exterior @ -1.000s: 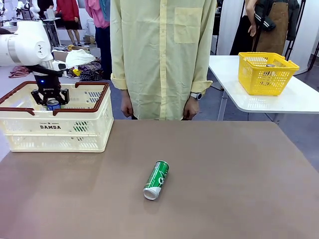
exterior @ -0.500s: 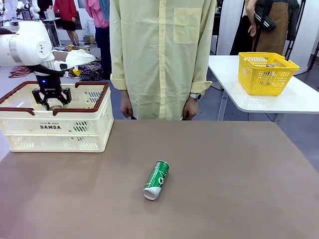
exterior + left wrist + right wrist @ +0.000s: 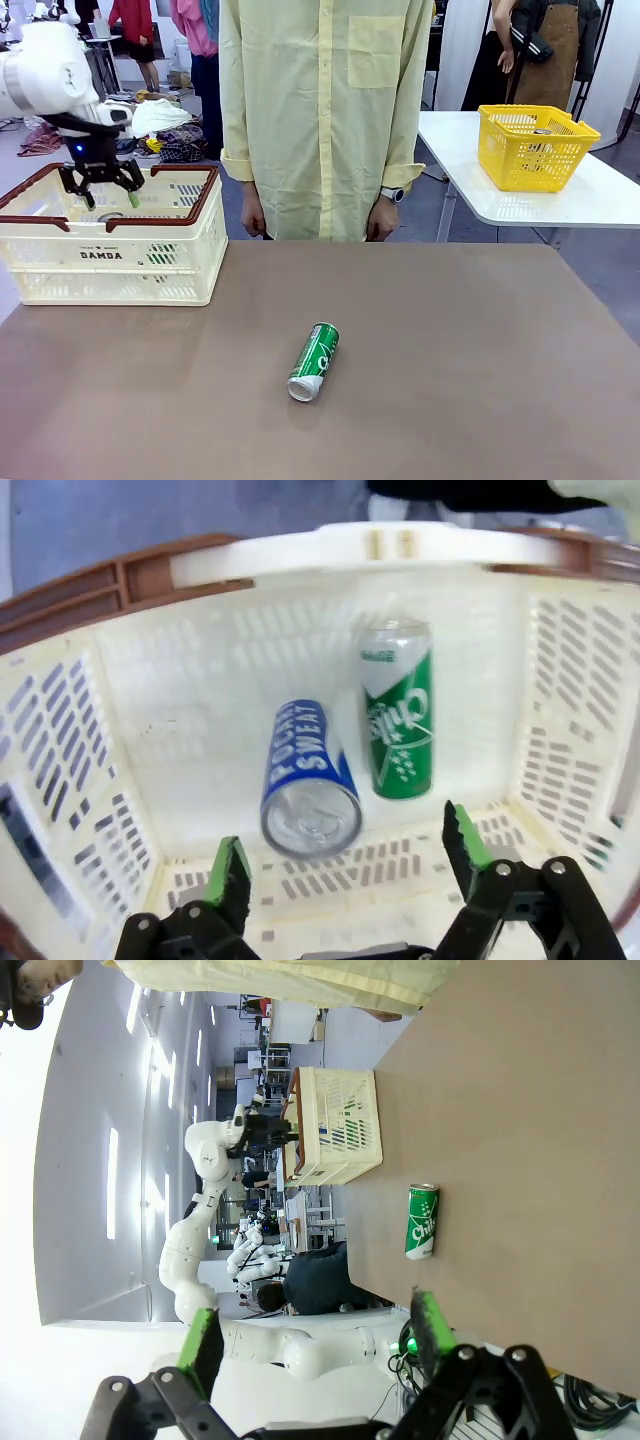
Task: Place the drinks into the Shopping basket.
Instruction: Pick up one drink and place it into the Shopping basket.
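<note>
Cans total three: one blue aluminium can (image 3: 310, 780) and one green aluminium can (image 3: 397, 715) sit inside the cream slatted plastic crate (image 3: 110, 262); a second green can (image 3: 314, 361) lies on the brown table (image 3: 470, 340). Left gripper (image 3: 111, 200), clasping the blue can earlier, has risen, jaws spread and empty; right gripper (image 3: 315, 1318) also gapes.

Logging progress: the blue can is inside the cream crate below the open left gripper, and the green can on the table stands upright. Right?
No: the front view shows the green can on the table lying on its side, not upright. The blue can is indeed inside the cream crate below the open left gripper.
</note>
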Tool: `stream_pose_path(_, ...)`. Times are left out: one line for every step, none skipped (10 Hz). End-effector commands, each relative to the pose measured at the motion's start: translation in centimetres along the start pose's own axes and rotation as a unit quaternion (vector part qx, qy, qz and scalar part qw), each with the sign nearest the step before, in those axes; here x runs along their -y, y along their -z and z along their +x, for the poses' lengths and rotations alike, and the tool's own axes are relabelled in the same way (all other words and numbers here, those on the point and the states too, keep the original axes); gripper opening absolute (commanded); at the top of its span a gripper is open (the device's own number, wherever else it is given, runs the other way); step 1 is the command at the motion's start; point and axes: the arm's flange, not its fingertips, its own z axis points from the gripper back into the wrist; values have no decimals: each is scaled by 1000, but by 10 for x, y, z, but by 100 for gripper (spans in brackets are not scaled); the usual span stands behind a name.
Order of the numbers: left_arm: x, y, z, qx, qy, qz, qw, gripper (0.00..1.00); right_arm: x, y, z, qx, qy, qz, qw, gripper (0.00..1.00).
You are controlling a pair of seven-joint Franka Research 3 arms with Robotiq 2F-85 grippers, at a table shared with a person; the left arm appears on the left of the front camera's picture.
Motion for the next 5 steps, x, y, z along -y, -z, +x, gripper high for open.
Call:
stream_pose_path(-9, -50, -22, 30, 47, -102, 993, 100, -7, 0, 2, 5, 7, 11, 1000, 100)
stream_pose_path(-13, -81, -41, 51, 65, -147, 986, 100, -7, 0, 2, 5, 7, 11, 1000, 100)
stream_pose_path(-21, -110, -64, 50, 91, -197, 975, 100, -7, 0, 2, 5, 7, 11, 1000, 100)
stream_pose_path(-34, -128, -83, 47, 104, -261, 958, 100, -7, 0, 2, 5, 7, 11, 1000, 100)
stream_pose_path(-49, -140, -99, 66, 89, -364, 925, 100, -7, 0, 2, 5, 7, 11, 1000, 100)
